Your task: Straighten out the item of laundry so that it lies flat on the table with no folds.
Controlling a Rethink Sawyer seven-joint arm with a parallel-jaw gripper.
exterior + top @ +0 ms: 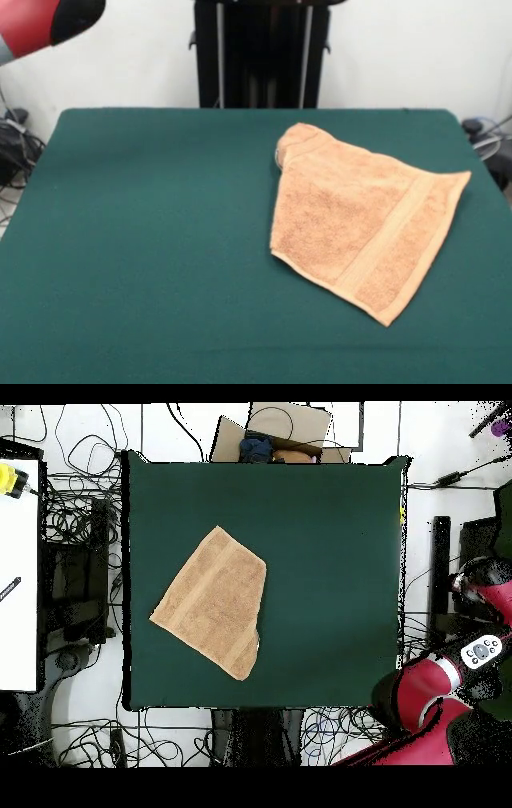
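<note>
The item of laundry (360,224), a light orange-tan towel, lies on the right half of the green table (144,240) in the front view. Its woven border band runs diagonally near its right edge. Its far left corner (298,142) is bunched and folded over, so the outline is an uneven four-sided shape. In the overhead view the towel (212,599) sits left of centre on the table (330,564), turned at an angle. The red arm (430,694) is drawn back off the table's corner. The front view doesn't show the gripper.
A red and black arm link (40,20) hangs above the table's far left corner. Cables (80,584) lie on the floor all round the table. A white side table (20,564) stands beside it, and a cardboard box (275,429) beyond one edge.
</note>
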